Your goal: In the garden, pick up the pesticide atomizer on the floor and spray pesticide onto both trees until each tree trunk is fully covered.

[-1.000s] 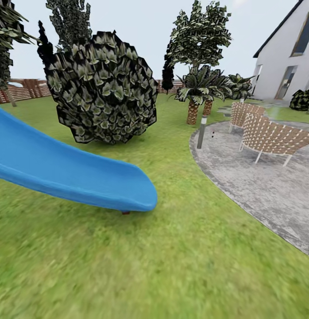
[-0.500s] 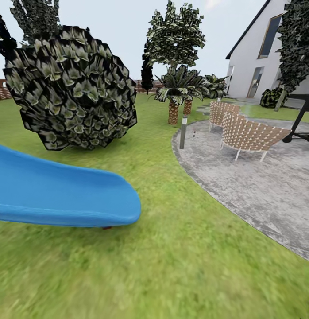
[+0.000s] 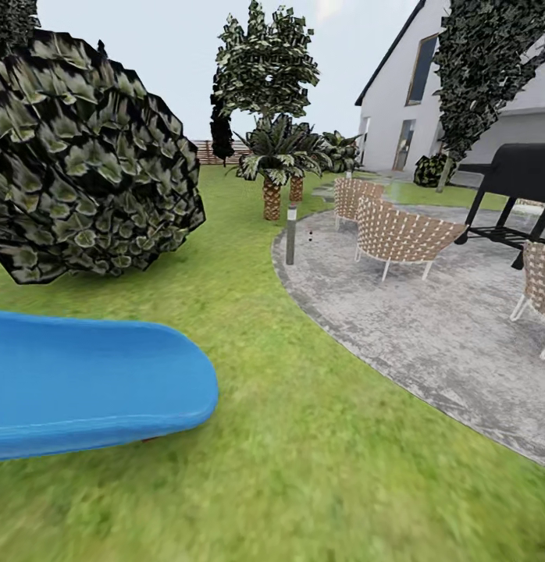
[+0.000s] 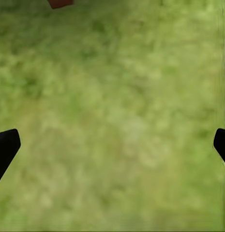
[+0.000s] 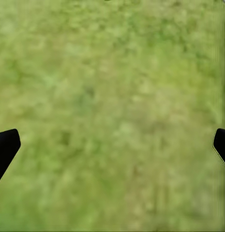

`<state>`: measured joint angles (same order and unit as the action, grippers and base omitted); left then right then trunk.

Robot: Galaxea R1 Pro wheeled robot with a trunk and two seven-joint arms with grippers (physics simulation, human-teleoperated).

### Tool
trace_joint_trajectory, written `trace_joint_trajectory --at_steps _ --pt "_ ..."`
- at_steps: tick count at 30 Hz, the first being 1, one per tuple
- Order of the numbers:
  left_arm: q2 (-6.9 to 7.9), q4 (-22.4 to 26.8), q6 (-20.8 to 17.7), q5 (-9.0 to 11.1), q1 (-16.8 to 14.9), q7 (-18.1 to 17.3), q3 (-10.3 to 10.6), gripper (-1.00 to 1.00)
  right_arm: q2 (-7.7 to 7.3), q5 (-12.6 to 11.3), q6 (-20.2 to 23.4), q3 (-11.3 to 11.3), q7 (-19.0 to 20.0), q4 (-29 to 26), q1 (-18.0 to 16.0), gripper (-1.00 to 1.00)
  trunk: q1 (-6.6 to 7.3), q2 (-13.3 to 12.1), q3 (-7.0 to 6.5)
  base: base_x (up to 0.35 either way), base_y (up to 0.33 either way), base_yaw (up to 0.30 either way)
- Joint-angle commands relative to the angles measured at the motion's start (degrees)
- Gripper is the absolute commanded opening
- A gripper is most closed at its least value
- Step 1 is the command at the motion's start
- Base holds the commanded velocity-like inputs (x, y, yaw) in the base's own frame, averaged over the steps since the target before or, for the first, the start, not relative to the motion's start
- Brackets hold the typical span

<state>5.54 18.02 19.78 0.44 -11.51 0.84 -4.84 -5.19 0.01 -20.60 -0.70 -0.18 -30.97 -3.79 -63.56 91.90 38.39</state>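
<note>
My left gripper (image 4: 112, 145) and right gripper (image 5: 112, 145) are hanging wide apart, empty, over green grass lawn (image 3: 304, 437). My view is panning right: the blue plastic slide (image 3: 93, 382) is sliding leftward, the grey paved patio (image 3: 429, 328) nearing. The atomizer is unlocated; I am searching.

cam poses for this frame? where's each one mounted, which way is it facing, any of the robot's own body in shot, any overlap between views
Head view: on the robot's head, facing forward over the lawn toward the blue slide, round bush, paved patio, wicker chairs and house.
Left wrist view: on the left arm, facing down at grass, left gripper open, black fingertips at the frame edges.
Right wrist view: on the right arm, facing down at grass, right gripper open the same way.
Shared: both wrist views see bare lawn between spread fingers.
</note>
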Motion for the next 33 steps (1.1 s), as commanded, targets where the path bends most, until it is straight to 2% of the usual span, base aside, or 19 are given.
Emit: trace_joint_trajectory --at_steps 1,15,33 --pt "0.00 0.00 0.00 0.00 0.00 -0.01 0.00 1.00 0.00 0.01 -0.01 0.00 0.00 0.01 0.00 1.00 0.00 0.00 0.00 0.339 0.000 -0.264" --pt "0.00 0.00 0.00 0.00 0.00 0.03 -0.01 1.00 0.00 0.00 -0.01 0.00 0.00 0.03 0.01 1.00 0.00 0.00 0.00 0.339 0.000 -0.254" --pt "0.00 0.00 0.00 0.00 0.00 0.02 0.00 1.00 0.00 0.03 0.02 0.00 0.00 0.03 0.01 1.00 0.00 0.00 0.00 0.339 0.000 -0.018"
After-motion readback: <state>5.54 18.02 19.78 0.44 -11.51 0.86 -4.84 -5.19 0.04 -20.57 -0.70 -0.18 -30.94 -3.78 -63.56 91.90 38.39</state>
